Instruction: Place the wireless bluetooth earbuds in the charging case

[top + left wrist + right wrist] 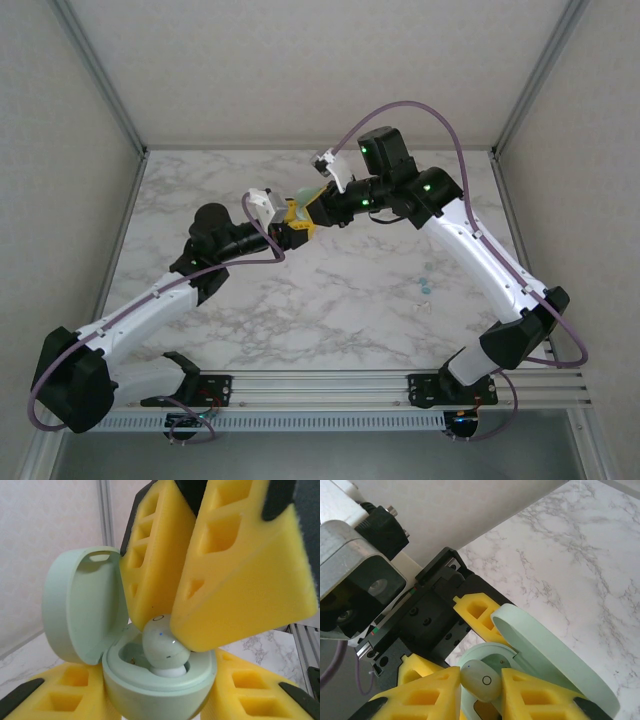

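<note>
Seen from above, two white arms (pixel 160 295) are reaching out from the near edge of a marble table (pixel 330 320), and the stretch of table just ahead of their bases is lying bare. A little farther out, at about three o'clock from the table's middle, two tiny teal specks (pixel 425 285) are lying on the marble. They are too small to name with confidence, though one may be the second earbud.

Farther still, at about twelve o'clock, the end effectors are meeting above the table. The left end effector (pixel 157 702) is gripping the lower half of the charging case (pixel 150 685) between its yellow foam fingers (pixel 65 690), with the lid hanging open toward nine o'clock in the left wrist view. The right end effector (pixel 167 630) is reaching in from twelve o'clock, its fingers (pixel 240 580) pinched narrowly on a pale green earbud (pixel 162 647) that is sitting partly in a socket of the case, white tip lowest.

The earbud is looking smooth, light and rounded, so a hard pinch is likely to squirt it free; holding its bulging sides seems right. The case is looking like a rigid shell — best held by its base, leaving hinge and lid free.

Room is tight inside, with the lid standing just beside the right fingers. Beyond, the frame posts (pixel 105 80) and back wall (pixel 320 60) are standing well apart.
</note>
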Robot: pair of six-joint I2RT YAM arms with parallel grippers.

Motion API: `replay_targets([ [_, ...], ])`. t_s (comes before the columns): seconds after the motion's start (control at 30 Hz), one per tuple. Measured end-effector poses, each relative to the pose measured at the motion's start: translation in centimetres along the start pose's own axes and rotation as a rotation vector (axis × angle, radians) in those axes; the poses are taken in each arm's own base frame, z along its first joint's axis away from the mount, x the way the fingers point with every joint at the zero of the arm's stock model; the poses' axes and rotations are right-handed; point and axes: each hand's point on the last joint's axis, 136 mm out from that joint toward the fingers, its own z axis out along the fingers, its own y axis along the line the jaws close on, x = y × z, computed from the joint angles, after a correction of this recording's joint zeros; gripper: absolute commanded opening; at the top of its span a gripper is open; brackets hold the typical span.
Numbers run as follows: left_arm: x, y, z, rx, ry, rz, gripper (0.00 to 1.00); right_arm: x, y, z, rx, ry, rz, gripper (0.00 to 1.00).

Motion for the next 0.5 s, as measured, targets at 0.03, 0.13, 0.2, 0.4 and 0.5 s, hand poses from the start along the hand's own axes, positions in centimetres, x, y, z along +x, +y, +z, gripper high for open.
replay_targets([
  [0.03,0.01,0.00,0.00,0.000,0.000,0.000,0.24,0.04,0.00,0.01,0.000,0.001,-0.014,0.29],
  [0.13,-0.05,-0.01,0.01,0.001,-0.001,0.000,0.24,0.15,0.03,0.03,-0.001,0.006,-0.040,0.31],
  [0.2,-0.13,-0.01,0.02,0.001,0.001,-0.001,0.24,0.17,0.10,0.06,-0.002,0.007,-0.056,0.33],
  [0.4,0.02,0.02,0.03,0.000,0.007,-0.008,0.24,0.23,0.26,0.12,-0.006,0.010,-0.067,0.39],
  [0.5,0.01,0.12,0.03,-0.006,0.007,-0.008,0.23,0.09,0.33,0.11,-0.007,0.004,-0.064,0.42],
])
